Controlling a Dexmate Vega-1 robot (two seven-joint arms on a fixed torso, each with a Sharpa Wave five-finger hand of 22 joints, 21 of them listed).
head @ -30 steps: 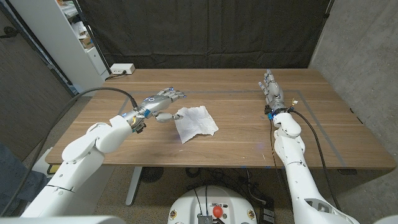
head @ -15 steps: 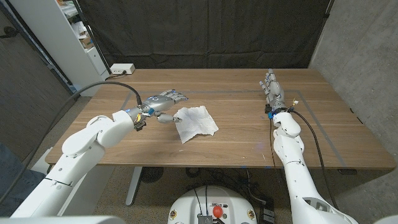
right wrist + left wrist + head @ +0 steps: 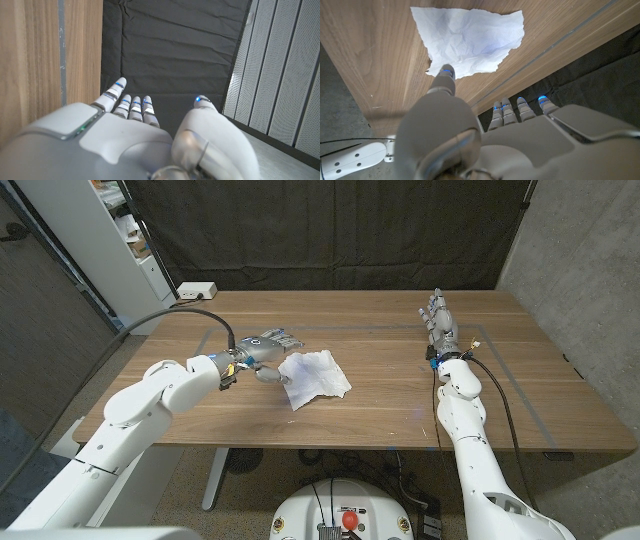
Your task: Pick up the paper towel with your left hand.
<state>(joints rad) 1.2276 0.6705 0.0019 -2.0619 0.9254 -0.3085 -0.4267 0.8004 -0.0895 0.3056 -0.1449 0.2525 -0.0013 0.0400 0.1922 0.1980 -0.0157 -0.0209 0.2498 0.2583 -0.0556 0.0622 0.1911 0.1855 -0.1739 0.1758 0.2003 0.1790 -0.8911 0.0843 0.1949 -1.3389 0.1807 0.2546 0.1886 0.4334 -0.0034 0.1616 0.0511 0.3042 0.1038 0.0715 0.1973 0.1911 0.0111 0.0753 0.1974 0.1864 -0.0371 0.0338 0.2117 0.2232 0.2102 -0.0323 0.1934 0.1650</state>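
Wooden table (image 3: 380,395) spans the head view, both arms in from the near corners. Paper towel (image 3: 314,376) lies flat and crumpled a little left of table centre, a rough quadrilateral, its long axis running diagonally from the corner nearest the left hand away toward the table's middle. Left hand (image 3: 262,350) sits just beside the towel's left edge, fingers apart and holding nothing; the longer fingers (image 3: 520,111) reach past the towel's far-left corner, while the thumb (image 3: 443,80) points at the sheet, its tip at or touching the near edge in the left wrist view. So the towel lies to the thumb side of the hand, not yet between thumb and fingers. Right hand (image 3: 438,322) is well apart at the table's right, fingers extended and empty. Left hand is clearly nearer; judged next: bring fingers over the edge and pinch.
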